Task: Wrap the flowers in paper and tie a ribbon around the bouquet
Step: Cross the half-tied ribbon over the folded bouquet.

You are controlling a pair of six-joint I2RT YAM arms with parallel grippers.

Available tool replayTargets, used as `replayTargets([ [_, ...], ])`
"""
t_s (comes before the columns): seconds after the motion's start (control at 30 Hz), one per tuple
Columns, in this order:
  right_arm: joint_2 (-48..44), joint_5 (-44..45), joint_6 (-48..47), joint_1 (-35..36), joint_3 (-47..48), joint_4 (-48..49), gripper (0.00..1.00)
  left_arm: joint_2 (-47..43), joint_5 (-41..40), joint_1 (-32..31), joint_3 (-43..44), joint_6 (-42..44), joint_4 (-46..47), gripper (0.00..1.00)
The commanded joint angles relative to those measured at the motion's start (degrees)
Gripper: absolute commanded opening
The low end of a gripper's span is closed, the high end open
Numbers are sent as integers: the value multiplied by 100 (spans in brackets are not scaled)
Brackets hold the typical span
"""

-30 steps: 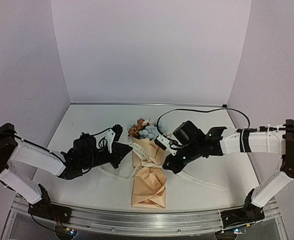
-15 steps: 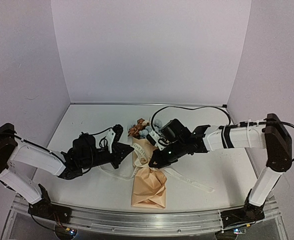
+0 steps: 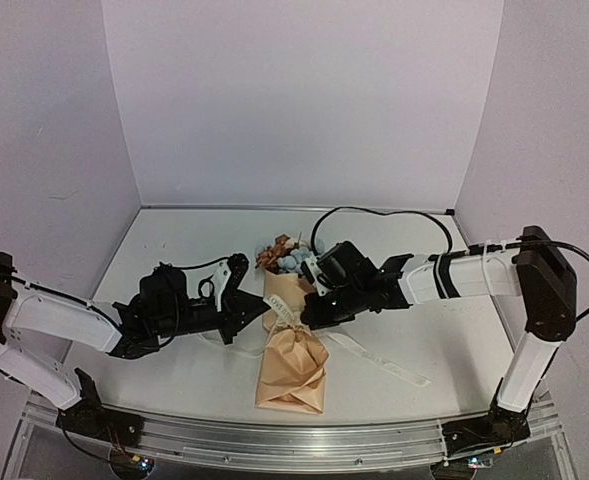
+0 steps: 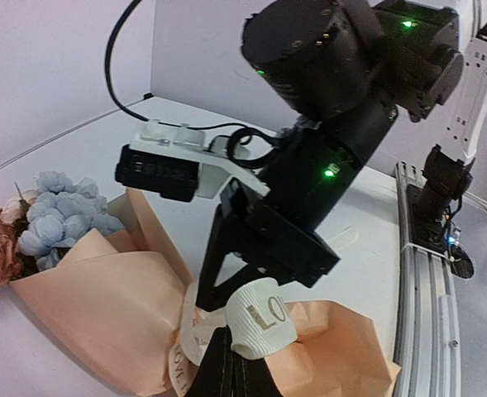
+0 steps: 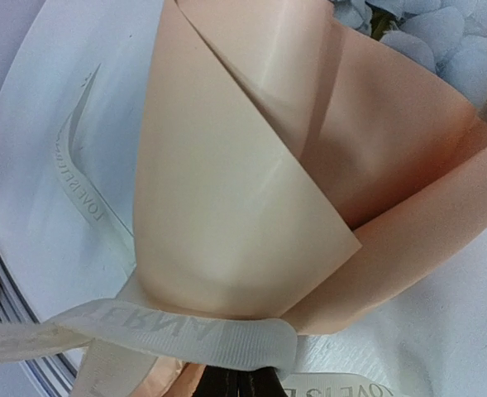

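Note:
The bouquet lies mid-table: a tan paper (image 3: 294, 355) cone with blue and brown-orange flowers (image 3: 285, 256) at its far end. A cream ribbon (image 3: 290, 318) circles the cone's waist, and its tail (image 3: 384, 364) trails to the right. My left gripper (image 3: 258, 308) comes in from the left, shut on a ribbon loop (image 4: 264, 318) at its tip (image 4: 231, 351). From the right, my right gripper (image 3: 307, 316) meets it at the waist. It is shut (image 5: 239, 379) on the ribbon band (image 5: 202, 335) under the paper (image 5: 235, 207). The stems are hidden inside the paper.
A black cable (image 3: 374, 215) arcs over the table behind the right arm. A loose ribbon tail (image 5: 86, 198) lies flat on the white table (image 3: 174, 240) to the left of the cone. The metal rail (image 3: 294, 440) runs along the near edge.
My right arm has swung left, from beside the bouquet to its waist. The left gripper has edged right toward it. The cone's near end has shifted slightly left.

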Motion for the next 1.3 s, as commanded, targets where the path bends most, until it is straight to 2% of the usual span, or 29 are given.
replayTargets([
  [0.0, 75, 513, 12, 25, 52, 177, 0, -333, 367, -180, 65, 19, -428, 1],
  [0.37, 102, 520, -183, 113, 108, 177, 0, -207, -216, -499, -414, -742, -541, 4],
  [0.57, 37, 402, -392, 212, 122, 177, 0, -423, -569, -577, -521, -959, -952, 10],
  [0.7, 19, 368, -459, 254, 137, 177, 0, -1043, -836, -575, -868, -1210, -865, 28],
  [0.8, 37, 320, -459, 267, 151, 176, 0, -1615, -877, -577, -1079, -1298, -878, 37],
  [0.97, 56, 277, -478, 280, 189, 170, 0, -2395, -782, -571, -1190, -1252, -914, 45],
  [1.07, 61, 269, -503, 283, 192, 175, 0, -2664, -1483, -571, -1093, -1105, -1041, 49],
  [1.17, 79, 250, -507, 294, 206, 176, 0, -2414, -2083, -495, -805, -701, -1116, 49],
  [1.27, 88, 220, -513, 290, 202, 203, 0, -1666, -1642, -53, -141, -468, -1482, 48],
])
